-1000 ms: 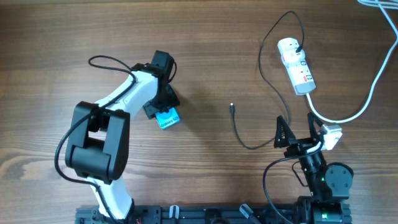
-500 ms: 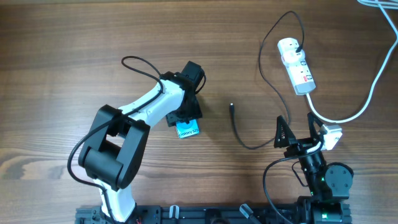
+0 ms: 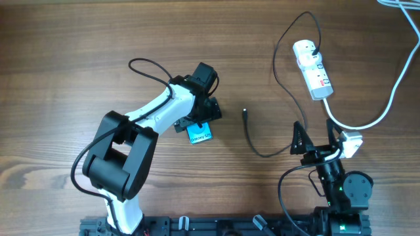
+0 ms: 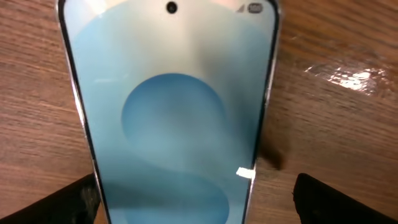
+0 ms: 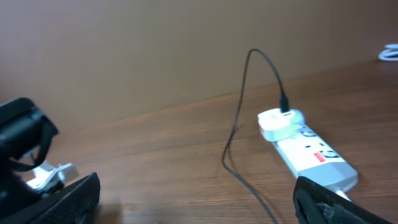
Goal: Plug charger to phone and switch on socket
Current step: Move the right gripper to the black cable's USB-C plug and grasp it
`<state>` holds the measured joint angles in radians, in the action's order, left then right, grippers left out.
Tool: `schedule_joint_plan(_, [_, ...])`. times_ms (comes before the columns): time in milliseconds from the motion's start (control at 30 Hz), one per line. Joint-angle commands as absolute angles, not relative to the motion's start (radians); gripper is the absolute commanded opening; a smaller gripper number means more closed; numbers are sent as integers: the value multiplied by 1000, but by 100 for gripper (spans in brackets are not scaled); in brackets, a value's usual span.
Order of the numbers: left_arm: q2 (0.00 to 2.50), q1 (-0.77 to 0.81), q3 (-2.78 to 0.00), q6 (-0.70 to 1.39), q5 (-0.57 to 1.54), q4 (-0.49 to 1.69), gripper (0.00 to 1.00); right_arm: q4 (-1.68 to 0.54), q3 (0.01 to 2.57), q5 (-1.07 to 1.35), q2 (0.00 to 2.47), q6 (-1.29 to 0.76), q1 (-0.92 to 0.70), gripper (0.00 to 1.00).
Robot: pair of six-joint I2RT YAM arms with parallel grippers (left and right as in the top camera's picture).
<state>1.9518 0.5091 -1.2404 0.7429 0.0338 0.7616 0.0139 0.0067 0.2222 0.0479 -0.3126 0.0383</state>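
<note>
L tool open, straddling phone flat on table; R tool wide open, empty, facing socket.

Phone screen teal-blue w/ white; socket white, red switches; charger blk; table brown wood-grain.

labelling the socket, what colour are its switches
Red switches on the white socket, clearest in right wrist view.

Soft, even light, with a glare patch on the table beside the blurred, close-up phone.
</note>
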Motion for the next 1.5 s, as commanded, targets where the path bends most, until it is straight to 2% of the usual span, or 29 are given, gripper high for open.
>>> schedule_joint_plan(0, [1992, 508, -1208, 741, 21, 754, 100, 14, 5, 173, 49, -299, 41, 100])
schedule_joint_plan(200, [1992, 508, -1208, 741, 2, 747, 100, 18, 5, 182, 49, -324, 41, 100])
schedule_joint_plan(333, [1992, 487, -1208, 741, 39, 724, 100, 21, 5, 290, 51, -629, 41, 100])
schedule_joint_plan(367, [1992, 476, -1208, 741, 51, 721, 100, 41, 6, 332, 53, -642, 41, 100])
schedule_joint_plan(433, [1992, 451, -1208, 741, 56, 722, 100, 72, 22, 445, 54, -539, 42, 100])
schedule_joint_plan(533, [1992, 430, -1208, 741, 56, 731, 100, 22, 94, 451, 87, -564, 42, 100])
schedule_joint_plan(700, [1993, 422, -1208, 738, 56, 741, 96, -65, 340, 572, 305, -499, 42, 100])
schedule_joint_plan(767, [1993, 426, -1208, 738, 56, 741, 96, -208, 517, 652, 463, -418, 42, 100])
schedule_joint_plan(900, [1993, 441, -1208, 738, 55, 740, 96, -637, 863, 706, 792, -200, 42, 100])
schedule_joint_plan(1000, [1993, 445, -1208, 738, 52, 740, 96, -788, 962, 703, 970, -201, 42, 100])
schedule_joint_plan(1100, [1993, 455, -1208, 738, 52, 741, 92, -846, 966, 717, 1129, -223, 41, 98])
schedule_joint_plan(1133, [1994, 459, -1208, 738, 52, 741, 90, -851, 966, 729, 1171, -200, 36, 89])
schedule_joint_plan(1167, [1994, 465, -1208, 738, 52, 741, 89, -849, 966, 735, 1214, -150, 23, 85])
schedule_joint_plan(1267, [1998, 481, -1208, 738, 33, 736, 86, -846, 966, 733, 1303, -74, -31, 86])
schedule_joint_plan(1367, [2008, 486, -1208, 738, 26, 716, 85, -807, 966, 732, 1403, -89, -118, 87])
schedule_joint_plan(1467, [2019, 486, -1208, 690, 35, 685, 83, -687, 966, 648, 1512, -236, -237, 93])
